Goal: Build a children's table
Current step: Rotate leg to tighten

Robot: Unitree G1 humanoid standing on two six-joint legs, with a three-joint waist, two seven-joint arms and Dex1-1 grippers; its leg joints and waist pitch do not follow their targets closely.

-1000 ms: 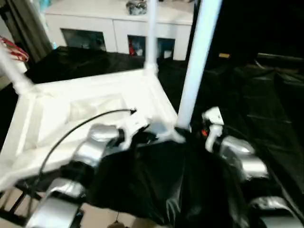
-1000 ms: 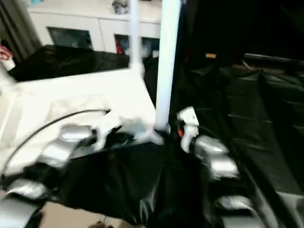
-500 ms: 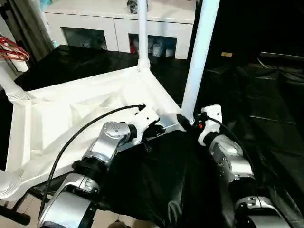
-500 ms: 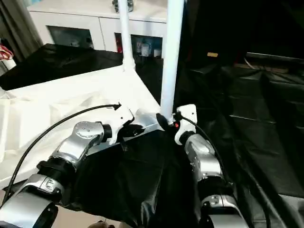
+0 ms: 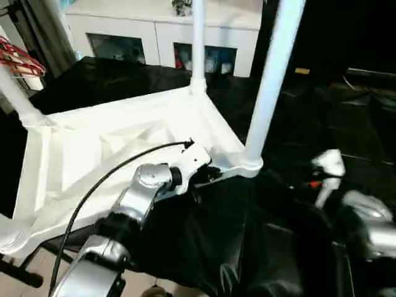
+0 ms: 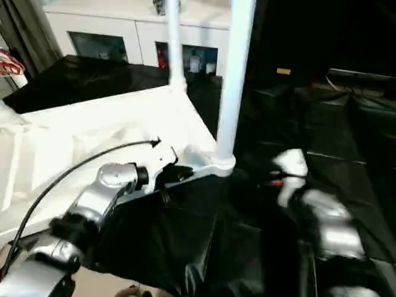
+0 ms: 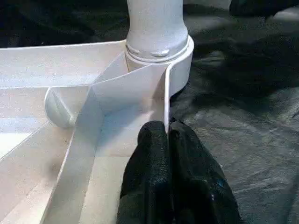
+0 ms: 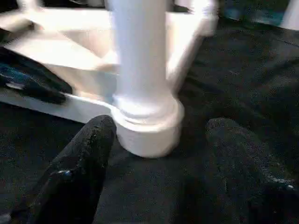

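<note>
Upturned tabletop (image 5: 93, 148) on black sheet (image 5: 346, 124), legs (image 5: 272, 80) upright.

The left forearm (image 5: 133, 201) is a silver metallic tube with a rounded joint and a dark band lower down; a thin black cable (image 5: 105, 179) arcs over it to a white wrist block (image 5: 192, 162); the left gripper (image 7: 167, 133) has two black, rubbery, rounded fingers; the right forearm (image 6: 328, 226) is silver too, with a white wrist housing (image 6: 289, 166) bearing a small red mark; the right gripper (image 8: 159, 135) has thick black fingers (image 8: 88, 154) of matte texture.
</note>
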